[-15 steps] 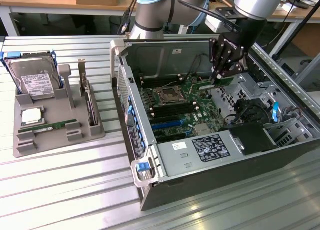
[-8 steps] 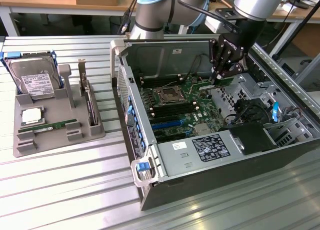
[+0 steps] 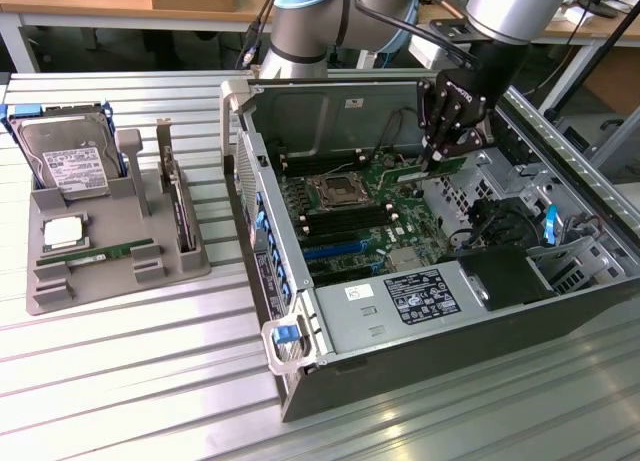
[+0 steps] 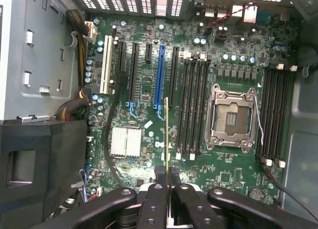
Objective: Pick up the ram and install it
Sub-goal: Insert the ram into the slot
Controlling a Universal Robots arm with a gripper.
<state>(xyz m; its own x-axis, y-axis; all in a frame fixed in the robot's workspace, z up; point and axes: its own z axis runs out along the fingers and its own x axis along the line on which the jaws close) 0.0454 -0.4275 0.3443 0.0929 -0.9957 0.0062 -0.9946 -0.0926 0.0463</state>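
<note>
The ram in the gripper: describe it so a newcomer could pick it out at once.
Find the open computer case on the exterior view's right, its green motherboard facing up. Above that board hangs the black gripper, shut on the ram, a thin green stick. A similar stick lies in the grey tray outside the case; this one is held in the air.

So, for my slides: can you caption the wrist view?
Gripper holding the ram edge-on over the motherboard, near the memory slots.
</note>
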